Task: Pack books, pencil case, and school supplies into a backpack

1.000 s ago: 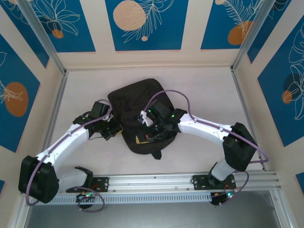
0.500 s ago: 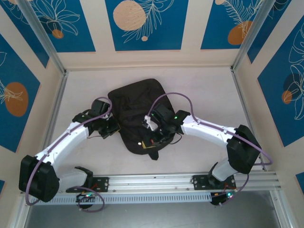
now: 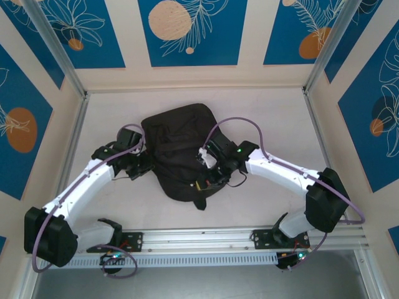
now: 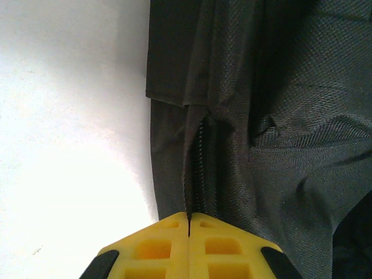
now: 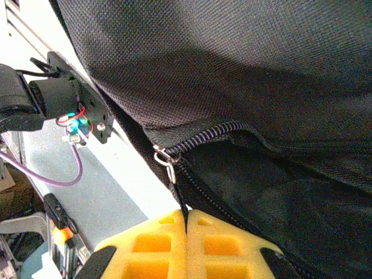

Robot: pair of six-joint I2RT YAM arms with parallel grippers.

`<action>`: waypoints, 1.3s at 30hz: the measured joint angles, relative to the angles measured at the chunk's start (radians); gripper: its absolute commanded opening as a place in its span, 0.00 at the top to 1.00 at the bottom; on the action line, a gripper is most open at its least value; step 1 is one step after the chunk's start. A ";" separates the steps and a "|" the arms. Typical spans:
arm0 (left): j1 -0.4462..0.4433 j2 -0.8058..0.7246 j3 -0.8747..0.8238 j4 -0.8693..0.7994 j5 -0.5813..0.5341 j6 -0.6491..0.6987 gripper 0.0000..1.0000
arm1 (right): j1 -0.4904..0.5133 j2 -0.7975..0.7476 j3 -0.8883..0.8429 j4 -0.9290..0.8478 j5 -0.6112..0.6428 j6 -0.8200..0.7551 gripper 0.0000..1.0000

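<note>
The black backpack lies flat in the middle of the white table. My left gripper sits at its left edge; in the left wrist view the left gripper is shut on a thin fold of the backpack beside the zip teeth. My right gripper is at the bag's near edge. In the right wrist view the right gripper is shut on the black pull tab hanging from the metal zip slider, with the backpack partly unzipped behind it. Books, pencil case and school supplies are out of view.
An aluminium rail runs along the near edge with both arm bases on it. Patterned blue walls and metal posts close in the table on three sides. Bare white table surrounds the bag.
My right wrist has shifted to the right along the bag's near edge, keeping hold of the zip pull. My left gripper has edged slightly away and left, and the bag's near corner has shifted.
</note>
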 measured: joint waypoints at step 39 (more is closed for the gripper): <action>0.064 -0.245 -0.101 -0.299 0.027 -0.013 0.44 | 0.157 0.390 0.351 0.169 -0.211 0.196 1.00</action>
